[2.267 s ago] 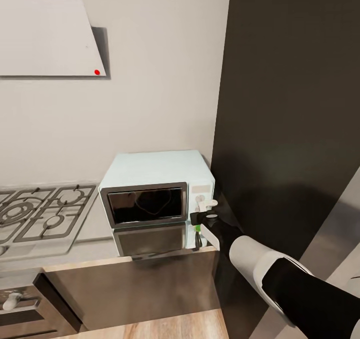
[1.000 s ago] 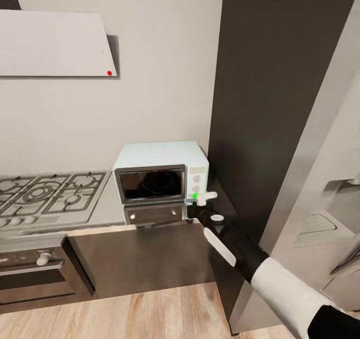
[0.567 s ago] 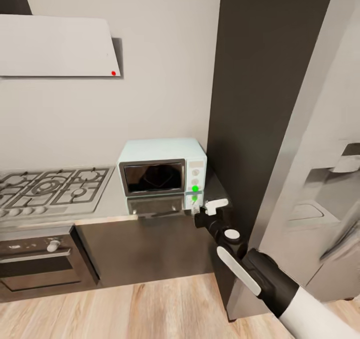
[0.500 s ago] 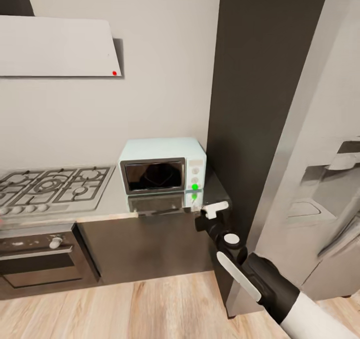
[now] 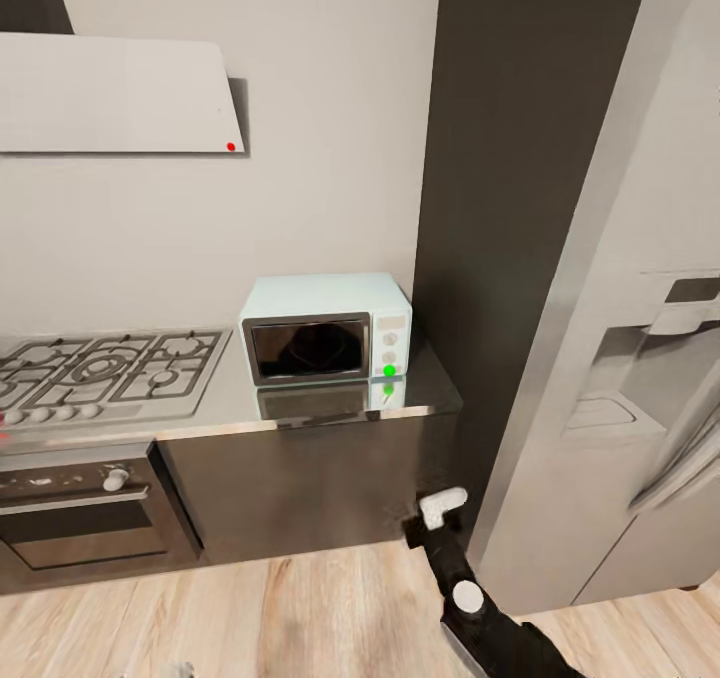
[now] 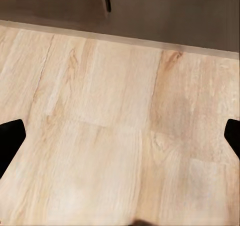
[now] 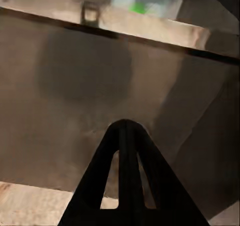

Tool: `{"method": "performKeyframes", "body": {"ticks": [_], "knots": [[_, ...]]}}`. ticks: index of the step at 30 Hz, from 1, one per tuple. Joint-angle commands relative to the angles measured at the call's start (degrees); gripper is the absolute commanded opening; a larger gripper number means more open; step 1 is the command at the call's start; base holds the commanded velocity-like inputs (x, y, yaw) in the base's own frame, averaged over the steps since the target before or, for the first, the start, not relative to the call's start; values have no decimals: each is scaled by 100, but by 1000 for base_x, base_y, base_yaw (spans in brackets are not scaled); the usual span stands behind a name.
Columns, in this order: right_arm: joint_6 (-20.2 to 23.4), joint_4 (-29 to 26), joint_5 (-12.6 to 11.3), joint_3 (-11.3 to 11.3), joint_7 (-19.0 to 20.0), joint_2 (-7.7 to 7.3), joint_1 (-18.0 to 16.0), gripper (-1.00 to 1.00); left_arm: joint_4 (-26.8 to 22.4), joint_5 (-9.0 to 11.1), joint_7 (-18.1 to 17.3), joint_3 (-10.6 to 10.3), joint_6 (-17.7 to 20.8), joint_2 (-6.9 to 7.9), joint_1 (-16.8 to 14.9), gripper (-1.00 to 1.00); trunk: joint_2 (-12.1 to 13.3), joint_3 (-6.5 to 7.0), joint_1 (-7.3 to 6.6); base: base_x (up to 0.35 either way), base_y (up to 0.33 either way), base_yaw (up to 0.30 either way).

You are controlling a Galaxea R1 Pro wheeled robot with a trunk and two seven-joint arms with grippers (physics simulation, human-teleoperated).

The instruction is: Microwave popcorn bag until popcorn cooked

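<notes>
On the countertop (image 5: 215,408), against the wall beside the tall black cabinet (image 5: 510,208), your microwave (image 5: 325,328) sits with its door closed and a green light lit; the bag can't be made out behind the dark glass. Your right gripper (image 7: 125,131) hangs low in front of the dark cabinet front below, fingers pressed together on nothing. Your left gripper (image 6: 120,136) points at the wood floor (image 6: 120,116), its two fingers wide apart and empty. Left of the microwave lies the hob (image 5: 100,368).
</notes>
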Motion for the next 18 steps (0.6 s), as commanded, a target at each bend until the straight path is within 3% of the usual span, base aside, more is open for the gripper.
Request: {"method": "performKeyframes", "body": {"ticks": [1,13,14,18], "knots": [[-47,1470,-75,27,-38,-9,158,-100,405,0,14,-3,-18,-103,60,100,-14,-14,0,0,0,0],[128,1425,-82,30,-27,-9,160,-100,405,0,14,-3,-18,-103,60,100,-14,-14,0,0,0,0],[150,1417,-79,30,-28,-10,160,100,405,0,14,-3,-18,-103,59,100,-14,-14,0,0,0,0],[174,1402,-82,24,-27,-9,168,100,405,0,18,-3,-19,-103,58,100,-14,-14,0,0,0,0]]}}
